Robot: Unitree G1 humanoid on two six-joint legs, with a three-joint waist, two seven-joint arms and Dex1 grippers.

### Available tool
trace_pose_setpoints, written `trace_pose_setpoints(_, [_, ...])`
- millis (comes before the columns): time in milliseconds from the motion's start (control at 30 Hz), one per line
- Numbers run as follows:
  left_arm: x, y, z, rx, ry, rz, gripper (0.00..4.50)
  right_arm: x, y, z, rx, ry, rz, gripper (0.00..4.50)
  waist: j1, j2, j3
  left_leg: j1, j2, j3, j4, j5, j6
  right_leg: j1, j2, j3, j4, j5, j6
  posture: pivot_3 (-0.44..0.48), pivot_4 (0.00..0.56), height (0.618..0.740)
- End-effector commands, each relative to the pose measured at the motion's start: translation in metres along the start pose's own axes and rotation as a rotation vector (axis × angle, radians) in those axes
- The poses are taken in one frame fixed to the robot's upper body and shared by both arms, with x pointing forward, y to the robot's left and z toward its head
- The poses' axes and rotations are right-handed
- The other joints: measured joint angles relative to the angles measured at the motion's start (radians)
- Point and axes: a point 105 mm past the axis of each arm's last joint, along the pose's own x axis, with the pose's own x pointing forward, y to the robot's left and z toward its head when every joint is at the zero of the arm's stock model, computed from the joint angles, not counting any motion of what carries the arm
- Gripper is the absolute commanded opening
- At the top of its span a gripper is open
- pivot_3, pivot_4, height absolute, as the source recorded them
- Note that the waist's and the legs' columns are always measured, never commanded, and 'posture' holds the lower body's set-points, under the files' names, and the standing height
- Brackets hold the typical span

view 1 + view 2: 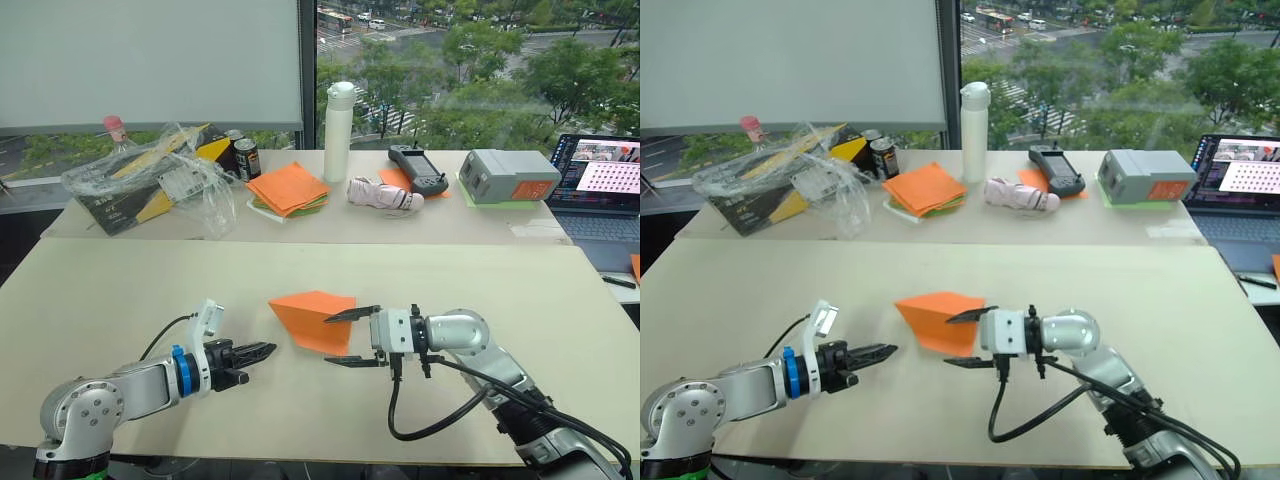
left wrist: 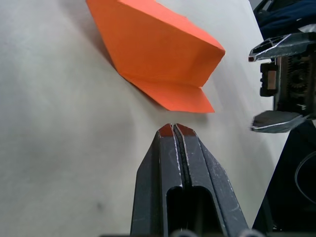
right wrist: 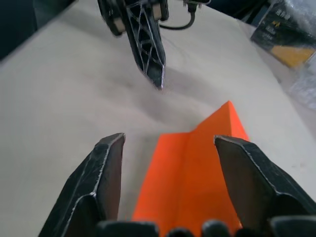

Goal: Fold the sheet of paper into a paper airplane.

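Mid-worktop (image 1: 120, 290), the sheet of paper (image 1: 315, 318) lies partly folded into a layered orange wedge, pointed end toward the robot's left, not yet a narrow airplane. Right gripper (image 1: 351, 337) sits just beside the paper's right edge, jaws apart, one finger over the paper's near corner and one past its front edge; cannot tell if either touches it. Right wrist view shows the paper (image 3: 192, 182) lying between the two spread fingers. Left gripper (image 1: 262, 350) is low over the worktop just left of the paper, jaws together, tips pointing at the paper's near edge, a small gap apart, holding nothing. On the rear table (image 1: 520, 225): a stack of orange and green sheets (image 1: 288, 188), white bottle (image 1: 339, 131), black handheld controller (image 1: 418, 168), grey box (image 1: 510, 175), open laptop (image 1: 600, 190), crumpled plastic bag (image 1: 160, 175).
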Motion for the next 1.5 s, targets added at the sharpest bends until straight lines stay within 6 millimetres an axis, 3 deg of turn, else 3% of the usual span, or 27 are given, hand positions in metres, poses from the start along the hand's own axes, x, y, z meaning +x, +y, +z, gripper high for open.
trace_pose_setpoints(33, [0.005,-0.009,0.008,0.030,-0.022,-0.046,0.00,-0.004,-0.024,0.020,0.133,-0.063,-0.095,3.27,-0.001,0.000,0.000,0.000,0.000,0.000,0.000,0.000,0.000,0.000,0.000,0.000,0.000,0.000,0.000,0.000,0.150,0.740])
trace_pose_setpoints(67, [0.008,-0.010,0.009,0.037,-0.020,-0.050,0.00,-0.003,-0.029,0.021,0.157,-0.066,-0.118,3.27,0.000,0.000,0.000,0.000,0.000,0.000,0.000,0.000,0.000,0.000,0.000,0.000,0.000,0.000,0.000,0.000,0.150,0.740])
trace_pose_setpoints(133, [0.014,-0.011,0.009,0.049,-0.016,-0.050,0.00,-0.002,-0.038,0.021,0.199,-0.076,-0.165,2.74,0.000,0.000,0.000,0.000,0.000,0.000,0.000,0.000,0.000,0.000,0.000,0.000,0.000,0.000,0.000,0.000,0.150,0.740])
trace_pose_setpoints(400, [0.042,-0.017,0.011,0.107,0.014,-0.056,0.00,0.005,-0.061,0.010,0.220,-0.050,-0.333,0.04,0.000,0.000,0.000,-0.001,0.000,0.000,0.001,0.000,0.000,0.000,0.000,0.000,0.000,0.000,0.000,0.000,0.150,0.740])
trace_pose_setpoints(567, [0.056,-0.008,0.002,0.131,0.056,-0.005,0.00,0.009,-0.064,0.007,0.214,-0.036,-0.369,0.04,-0.002,0.000,0.000,0.000,0.000,0.000,0.001,0.000,-0.001,-0.001,0.000,0.000,0.001,0.000,0.000,0.000,0.150,0.740])
trace_pose_setpoints(867, [0.058,0.007,-0.028,0.162,0.162,0.046,0.00,0.012,-0.052,0.001,0.210,0.000,-0.338,0.04,-0.002,0.000,0.000,0.000,0.000,0.000,0.001,0.001,-0.001,0.000,0.000,0.000,0.001,0.000,0.000,0.000,0.150,0.740])
trace_pose_setpoints(1267, [0.060,0.009,-0.029,0.165,0.161,0.045,0.00,0.017,-0.022,-0.011,0.249,0.072,-0.214,0.04,-0.002,0.000,0.000,0.001,0.000,0.000,0.001,0.000,0.000,0.000,0.000,0.000,0.002,0.000,0.000,0.000,0.150,0.740])
trace_pose_setpoints(1367, [0.059,0.009,-0.030,0.162,0.160,0.046,0.00,0.018,-0.025,-0.006,0.261,0.049,-0.221,0.04,-0.002,0.000,0.000,0.001,0.000,0.000,0.001,0.000,0.000,0.000,0.000,0.000,0.002,0.000,0.000,0.000,0.150,0.740])
trace_pose_setpoints(1500, [0.056,0.009,-0.032,0.159,0.161,0.051,0.00,0.018,-0.054,0.003,0.342,-0.016,-0.337,0.04,-0.006,0.000,0.000,0.002,0.000,0.000,0.001,0.000,0.000,0.001,0.000,0.000,0.003,0.000,0.000,0.000,0.150,0.740])
